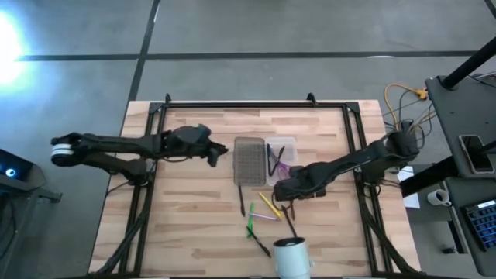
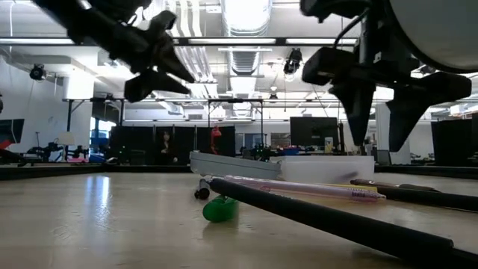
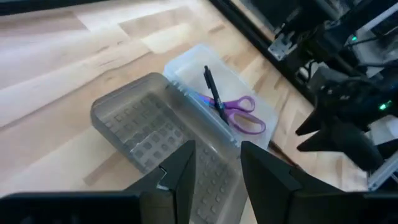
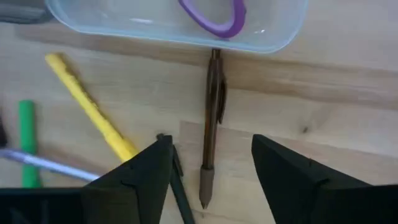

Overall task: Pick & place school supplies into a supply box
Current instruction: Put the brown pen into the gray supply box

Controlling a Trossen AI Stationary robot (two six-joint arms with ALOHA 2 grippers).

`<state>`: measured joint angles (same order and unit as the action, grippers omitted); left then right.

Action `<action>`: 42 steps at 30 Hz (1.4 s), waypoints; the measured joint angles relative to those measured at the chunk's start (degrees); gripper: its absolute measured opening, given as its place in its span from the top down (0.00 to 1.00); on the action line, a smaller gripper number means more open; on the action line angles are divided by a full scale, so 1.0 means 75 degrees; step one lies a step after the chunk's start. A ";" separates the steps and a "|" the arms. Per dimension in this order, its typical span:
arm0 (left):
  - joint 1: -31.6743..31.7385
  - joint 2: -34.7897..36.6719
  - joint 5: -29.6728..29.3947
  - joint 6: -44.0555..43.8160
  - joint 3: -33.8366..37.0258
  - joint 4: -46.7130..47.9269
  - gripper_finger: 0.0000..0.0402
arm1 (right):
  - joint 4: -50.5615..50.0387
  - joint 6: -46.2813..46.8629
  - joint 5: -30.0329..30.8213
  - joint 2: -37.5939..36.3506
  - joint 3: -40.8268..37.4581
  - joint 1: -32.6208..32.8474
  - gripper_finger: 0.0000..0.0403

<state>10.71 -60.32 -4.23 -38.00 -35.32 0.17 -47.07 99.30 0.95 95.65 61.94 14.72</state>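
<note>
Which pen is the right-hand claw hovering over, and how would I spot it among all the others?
Find the clear supply box holding the purple scissors. Just outside its rim, between the open fingers of the right gripper, lies a slim brown pen, one end touching the box. The yellow marker and green marker beside it are brighter and thicker.

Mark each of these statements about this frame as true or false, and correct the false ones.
1. The purple-handled scissors lie inside the supply box. True.
2. The right gripper is shut on a brown pen. False: its fingers are open, hovering above the brown pen, which lies on the table.
3. The yellow marker is already in the box. False: it lies on the table outside it.
4. The left gripper is open and holds nothing. True.
5. The white cup stands at the table's near edge. True.
</note>
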 joint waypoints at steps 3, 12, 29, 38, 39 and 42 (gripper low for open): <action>0.0250 0.0496 0.0143 0.0080 0.0495 -0.0353 0.72 | -0.0296 0.0292 -0.0090 0.0516 0.0355 0.0009 0.45; 0.0885 0.0804 0.1442 0.1296 0.0414 -0.0345 0.72 | -0.0265 0.0103 -0.0669 0.1582 0.0514 -0.0047 0.53; 0.0885 0.0659 0.1580 0.2005 0.0059 -0.0190 0.72 | -0.0269 -0.0393 -0.0555 0.1612 0.0430 0.0084 0.96; 0.0885 0.0659 0.1550 0.1790 0.0059 -0.0202 0.72 | -0.1525 0.0545 0.0400 0.0417 0.0567 0.0859 0.96; 0.0885 0.0659 0.1548 0.1725 0.0059 -0.0204 0.72 | -0.1723 0.0959 0.0583 0.0222 0.0562 0.0952 0.96; 0.0885 0.0659 0.1545 0.1611 0.0059 -0.0197 0.72 | -0.2520 0.2508 0.1375 -0.0460 0.0562 0.1175 0.97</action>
<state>17.34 -55.37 7.35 -25.91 -34.87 -1.30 -65.97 118.11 11.26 92.20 66.15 23.53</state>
